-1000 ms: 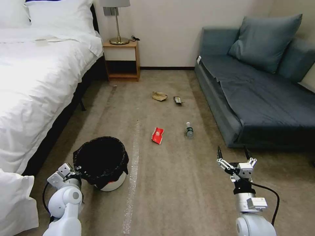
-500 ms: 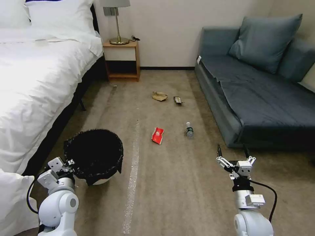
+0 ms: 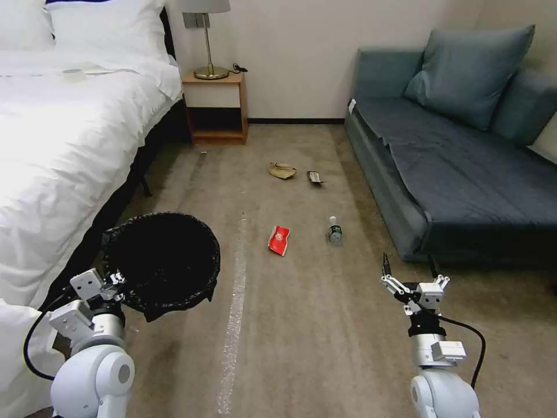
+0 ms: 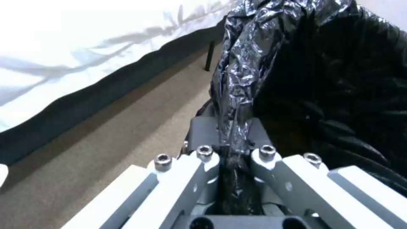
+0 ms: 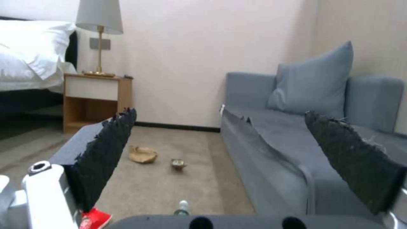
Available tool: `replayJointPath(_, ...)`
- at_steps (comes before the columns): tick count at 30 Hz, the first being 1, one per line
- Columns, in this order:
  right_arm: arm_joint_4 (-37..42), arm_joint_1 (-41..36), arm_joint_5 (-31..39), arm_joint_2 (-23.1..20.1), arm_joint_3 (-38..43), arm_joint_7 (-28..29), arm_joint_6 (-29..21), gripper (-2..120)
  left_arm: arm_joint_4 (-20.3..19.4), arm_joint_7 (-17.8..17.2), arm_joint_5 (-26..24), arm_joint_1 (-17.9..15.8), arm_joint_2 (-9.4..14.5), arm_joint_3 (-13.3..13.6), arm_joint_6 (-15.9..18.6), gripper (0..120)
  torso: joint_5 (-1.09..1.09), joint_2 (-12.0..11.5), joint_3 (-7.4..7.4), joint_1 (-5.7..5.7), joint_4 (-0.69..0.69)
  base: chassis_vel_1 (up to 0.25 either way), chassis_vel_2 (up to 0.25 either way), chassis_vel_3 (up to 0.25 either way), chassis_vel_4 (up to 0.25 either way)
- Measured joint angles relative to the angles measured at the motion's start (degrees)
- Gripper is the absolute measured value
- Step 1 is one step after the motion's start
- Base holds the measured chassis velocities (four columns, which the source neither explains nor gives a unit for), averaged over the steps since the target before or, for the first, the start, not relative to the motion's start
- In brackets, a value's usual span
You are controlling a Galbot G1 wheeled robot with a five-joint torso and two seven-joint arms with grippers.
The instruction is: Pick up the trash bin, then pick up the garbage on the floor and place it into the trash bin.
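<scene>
The trash bin [image 3: 162, 261], with its black bag draped over the rim, hangs tilted above the carpet at the lower left. My left gripper [image 3: 113, 281] is shut on its near rim; the left wrist view shows the crinkled bag [image 4: 330, 79] pinched in my left gripper [image 4: 231, 140]. The garbage lies ahead on the floor: a red packet [image 3: 279, 240], a small bottle [image 3: 335, 230], crumpled tan paper [image 3: 282, 170] and a dark wrapper [image 3: 315, 177]. My right gripper [image 3: 409, 268] hovers open at the lower right, short of the bottle [image 5: 183, 206] and the red packet [image 5: 94, 219].
A white bed [image 3: 64, 145] runs along the left. A wooden nightstand [image 3: 216, 107] with a lamp stands at the far wall. A blue sofa [image 3: 458, 162] lines the right side. A pale strip [image 3: 235, 313] runs along the carpet between them.
My left gripper has raised the trash bin off the floor and drawn it to the left; its white base no longer shows. The right gripper has moved slightly forward and to the left, still open.
</scene>
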Motion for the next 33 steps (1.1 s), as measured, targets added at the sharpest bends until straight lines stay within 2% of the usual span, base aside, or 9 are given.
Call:
replayJointPath(11, -0.53, 0.35, -0.72, -0.28, 0.17, 1.38, 1.23, 100, 1.09, 0.08, 1.34, -0.59, -0.86, 1.23, -0.59, 3, 0.01, 0.00, 0.00, 0.00, 0.00, 0.000, 0.000, 0.000, 0.000)
replayJointPath(20, 0.02, 0.43, -0.13, -0.35, 0.35, -0.28, 0.95, 100, 1.21, 0.63, 1.83, -0.39, -0.90, 1.63, -1.05, 3, 0.00, 0.00, 0.00, 0.00, -0.01, 0.000, 0.000, 0.000, 0.000)
replayJointPath(33, -1.06, 0.71, 0.09, 0.11, 0.52, -0.79, 0.81, 100, 2.51, 1.99, 3.24, 0.41, -1.17, -0.05, -2.76, 3, 0.00, 0.00, 0.00, 0.00, 0.00, 0.000, 0.000, 0.000, 0.000)
